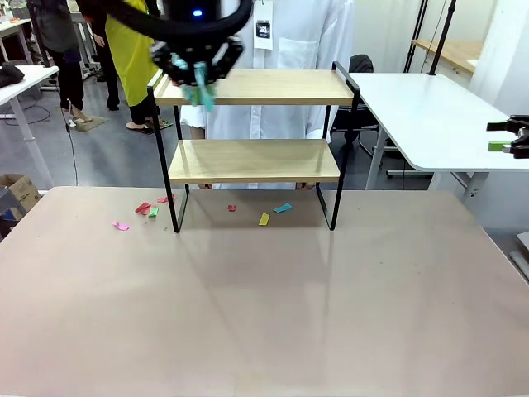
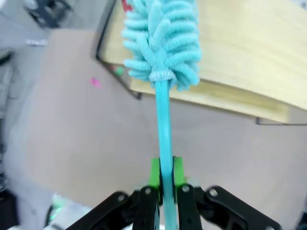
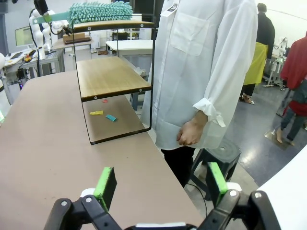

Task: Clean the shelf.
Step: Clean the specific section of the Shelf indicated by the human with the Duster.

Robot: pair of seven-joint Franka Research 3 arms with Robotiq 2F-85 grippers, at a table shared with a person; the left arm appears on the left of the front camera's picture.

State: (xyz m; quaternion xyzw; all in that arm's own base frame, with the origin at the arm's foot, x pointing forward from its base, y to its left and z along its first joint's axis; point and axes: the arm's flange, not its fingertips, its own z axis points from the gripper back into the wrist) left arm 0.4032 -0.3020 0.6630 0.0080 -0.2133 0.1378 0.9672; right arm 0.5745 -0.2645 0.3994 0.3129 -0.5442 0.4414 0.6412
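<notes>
Shelf (image 1: 264, 87) upright, two pale boards, black-framed

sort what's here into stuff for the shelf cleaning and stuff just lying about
For the job: shelf, duster, left gripper shut on the duster.
Lying about: coloured scraps on the table, open right gripper, person behind the shelf.

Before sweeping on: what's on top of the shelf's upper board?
The teal duster, gripped by the left gripper, lies over the board's left end; a red bit shows beside it. Anything beneath the duster is covered.
</notes>
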